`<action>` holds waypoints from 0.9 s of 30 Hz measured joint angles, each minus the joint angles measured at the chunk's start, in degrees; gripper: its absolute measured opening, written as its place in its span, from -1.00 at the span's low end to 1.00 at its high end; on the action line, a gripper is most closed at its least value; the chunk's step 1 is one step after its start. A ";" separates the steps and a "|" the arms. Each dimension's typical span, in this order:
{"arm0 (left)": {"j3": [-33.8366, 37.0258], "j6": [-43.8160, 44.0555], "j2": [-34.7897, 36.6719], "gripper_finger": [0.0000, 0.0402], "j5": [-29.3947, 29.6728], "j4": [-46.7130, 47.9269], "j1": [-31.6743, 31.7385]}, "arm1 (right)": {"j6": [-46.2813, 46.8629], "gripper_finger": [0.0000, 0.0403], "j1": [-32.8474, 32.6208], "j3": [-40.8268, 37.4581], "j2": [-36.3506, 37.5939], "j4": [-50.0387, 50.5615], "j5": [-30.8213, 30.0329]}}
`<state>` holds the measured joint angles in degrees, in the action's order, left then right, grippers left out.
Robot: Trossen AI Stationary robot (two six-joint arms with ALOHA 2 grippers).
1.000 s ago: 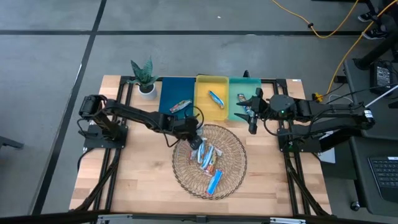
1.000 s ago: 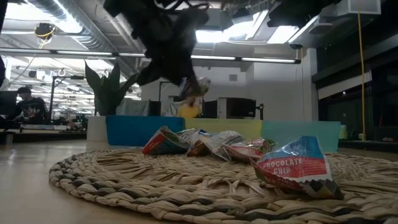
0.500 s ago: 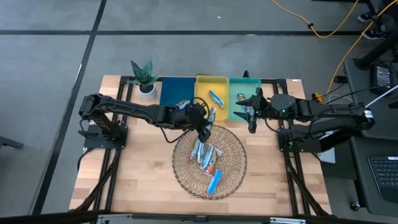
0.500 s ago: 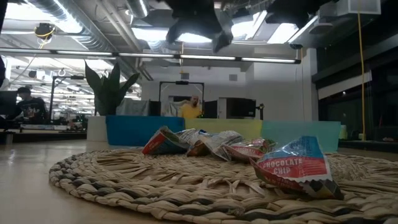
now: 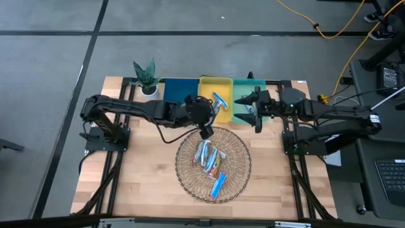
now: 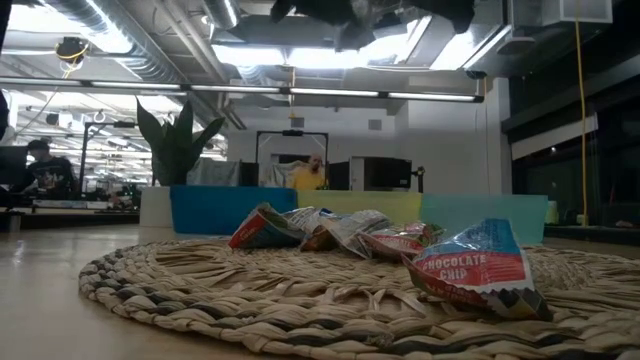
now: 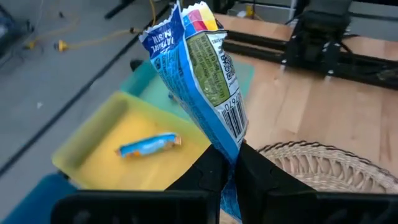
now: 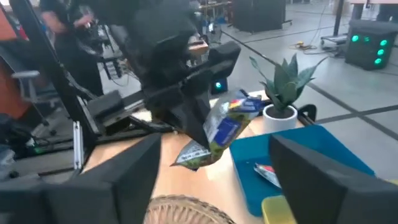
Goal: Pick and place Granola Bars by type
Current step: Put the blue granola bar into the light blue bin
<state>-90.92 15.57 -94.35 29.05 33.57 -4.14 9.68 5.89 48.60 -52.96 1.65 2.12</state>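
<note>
Left gripper (image 7: 227,180) clamped on blue granola bar (image 7: 202,74), raised near yellow tray (image 5: 215,85). Right gripper (image 5: 253,107) fingers apart over green tray (image 5: 250,85). More bars in wicker basket (image 5: 237,168).

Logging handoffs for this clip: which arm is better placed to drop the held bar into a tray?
The left. Its hand is shut on the blue-and-green wrapped granola bar and hangs by the yellow plastic tray. The right hand waits over the green plastic tray, holding nothing.
</note>
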 joint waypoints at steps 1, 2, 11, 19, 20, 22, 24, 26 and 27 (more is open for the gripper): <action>-0.89 -1.11 0.00 -0.90 -0.10 0.49 -0.02 | 0.43 0.59 0.31 0.00 -0.64 -0.91 0.63; -1.82 -2.16 0.00 -0.90 -0.12 0.80 -0.02 | 0.60 0.67 0.61 0.00 -1.41 -1.85 0.95; -7.55 -10.06 0.24 -0.90 -0.10 4.85 0.00 | 0.59 0.85 1.13 0.00 -7.26 -15.02 1.12; -7.66 -12.01 1.03 -0.90 -0.10 5.24 0.00 | 3.55 0.85 1.13 0.00 -10.96 -20.28 2.44; -7.66 -12.50 1.01 -0.90 -0.12 5.24 0.00 | 3.72 0.85 1.13 0.02 -11.30 -20.88 2.55; -7.66 -12.68 0.98 -0.90 -0.39 5.18 0.00 | 3.72 0.85 1.13 0.00 -12.22 -22.22 2.61; -7.66 -12.68 0.98 -0.90 -1.19 5.07 0.00 | 3.77 0.85 1.13 0.00 -12.83 -23.58 2.61; -7.66 -12.68 0.98 -0.90 -1.61 4.97 0.00 | 3.75 0.85 1.13 0.02 -13.41 -25.10 2.59; -7.66 -12.68 0.98 -0.90 -1.63 4.84 0.00 | 3.77 0.85 1.13 0.02 -13.66 -25.23 2.59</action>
<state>-98.59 2.90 -93.36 27.42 38.41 -4.14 13.45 7.03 48.62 -66.62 -23.58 4.71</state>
